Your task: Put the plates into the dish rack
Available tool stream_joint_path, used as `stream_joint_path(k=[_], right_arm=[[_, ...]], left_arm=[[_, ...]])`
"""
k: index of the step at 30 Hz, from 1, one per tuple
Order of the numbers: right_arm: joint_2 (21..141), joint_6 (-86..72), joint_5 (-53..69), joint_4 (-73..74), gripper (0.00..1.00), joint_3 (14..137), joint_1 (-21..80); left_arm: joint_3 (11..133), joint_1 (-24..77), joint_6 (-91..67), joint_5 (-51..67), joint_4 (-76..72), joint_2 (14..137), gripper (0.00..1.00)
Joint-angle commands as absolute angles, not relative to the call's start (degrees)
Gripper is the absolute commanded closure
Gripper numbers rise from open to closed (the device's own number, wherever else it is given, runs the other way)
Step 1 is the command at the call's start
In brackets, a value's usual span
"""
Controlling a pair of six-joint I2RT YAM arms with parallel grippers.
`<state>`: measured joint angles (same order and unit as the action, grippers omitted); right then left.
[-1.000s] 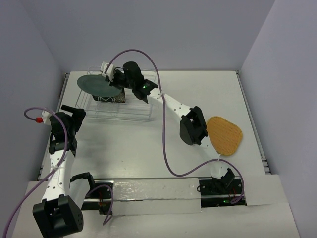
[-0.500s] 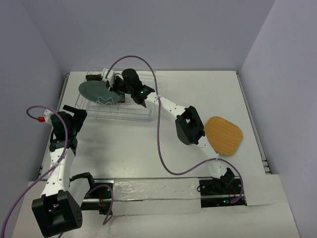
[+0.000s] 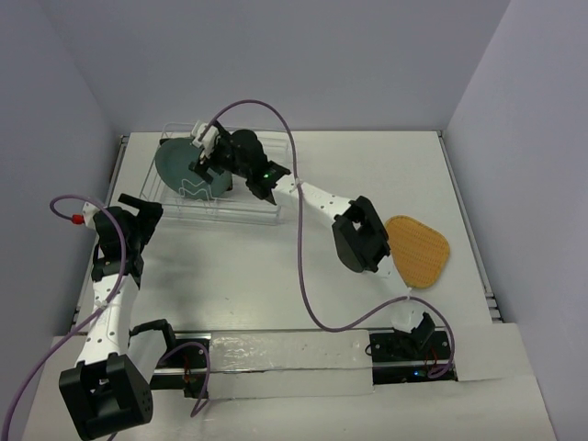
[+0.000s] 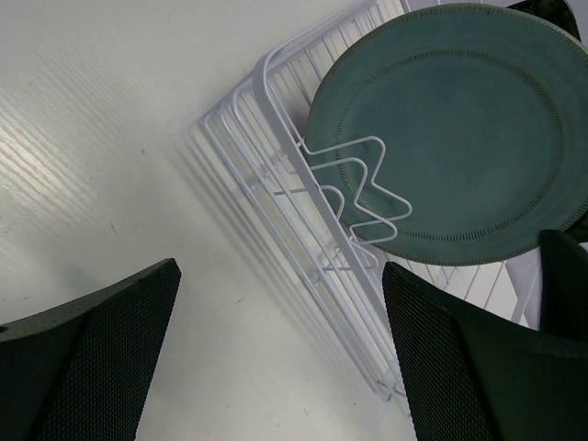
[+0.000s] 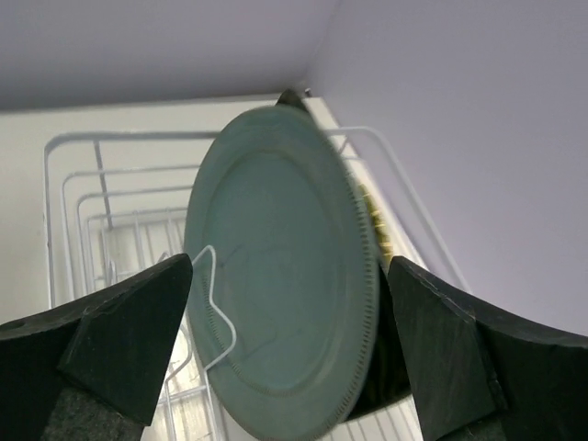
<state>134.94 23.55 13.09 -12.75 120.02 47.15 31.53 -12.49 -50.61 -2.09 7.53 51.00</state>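
The round teal-grey plate stands on edge in the clear dish rack, leaning against a wire divider. My right gripper is open, a finger on each side of this plate, and neither finger presses it. Behind the teal plate show a sliver of a yellow plate and a dark plate. The orange woven plate lies flat on the table at the right. Beside the rack's near left corner, over bare table, my left gripper is open and holds nothing.
The right arm reaches diagonally across the table from its base to the rack, and its purple cable loops over the middle. Walls close in the table at the left, back and right.
My right gripper has opened and let go of the teal plate. The plate has gone from standing steeply on edge in the rack to leaning back a little in it. The left arm has stayed put.
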Motion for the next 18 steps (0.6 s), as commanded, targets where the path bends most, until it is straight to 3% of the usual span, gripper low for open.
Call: stream_joint_path(k=[1,6,10,14,18], right_arm=[[123.8,19.1,5.8,-19.2,0.02,117.9,47.7],[115.6,17.7,-2.8,-20.5,0.0,113.0,47.7],[106.2,12.6,-17.9,-21.8,0.0,101.8,47.2],[91.9,2.8,-27.4,-21.3,0.0,83.0,43.7],[74.5,-19.7,-27.2,-7.4,0.0,65.3,32.6]], left_arm=[[34.3,-13.0,-49.9,0.8,6.4,49.1,0.01],[35.7,-13.0,-49.9,3.2,6.5,46.8,0.01],[36.4,-10.9,-47.6,11.8,2.3,46.1,0.01],[40.9,3.1,-42.8,7.9,0.5,50.4,0.01],[48.1,18.0,-37.9,9.7,-4.0,61.3,0.01]])
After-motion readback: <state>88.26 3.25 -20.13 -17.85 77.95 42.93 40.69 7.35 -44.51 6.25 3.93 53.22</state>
